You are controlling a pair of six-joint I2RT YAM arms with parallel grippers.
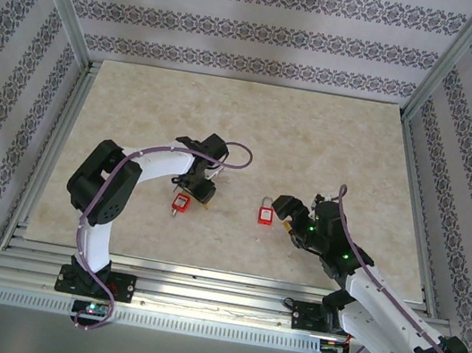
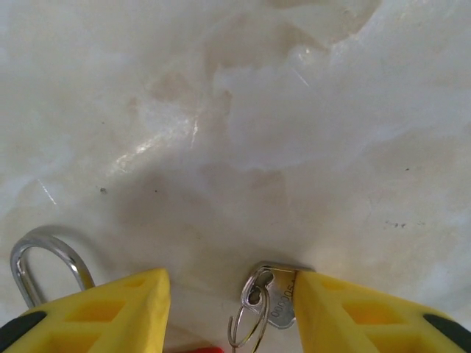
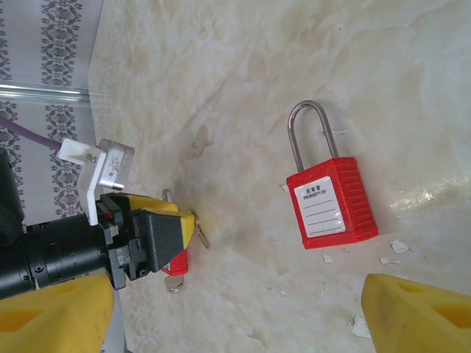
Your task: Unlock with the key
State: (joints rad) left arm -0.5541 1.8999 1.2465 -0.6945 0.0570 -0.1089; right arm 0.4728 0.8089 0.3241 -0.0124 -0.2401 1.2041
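Yellow fingers [image 2: 110, 312] of left gripper [image 2: 229, 294] stand apart, straddling silver key [image 2: 282, 303] and key ring [image 2: 245, 325] on marble table [image 2: 294, 110]. Steel shackle [image 2: 44, 250] curves just outside one finger. Right gripper [image 3: 235, 305] gapes wide, labelled red padlock [image 3: 331, 202] lying flat just ahead, untouched.

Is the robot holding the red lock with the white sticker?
No, the red lock lies flat on the table, nothing touching it.

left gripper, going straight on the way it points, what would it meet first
Likely the key lying on the table, between the fingers of the left gripper; depth is unclear.
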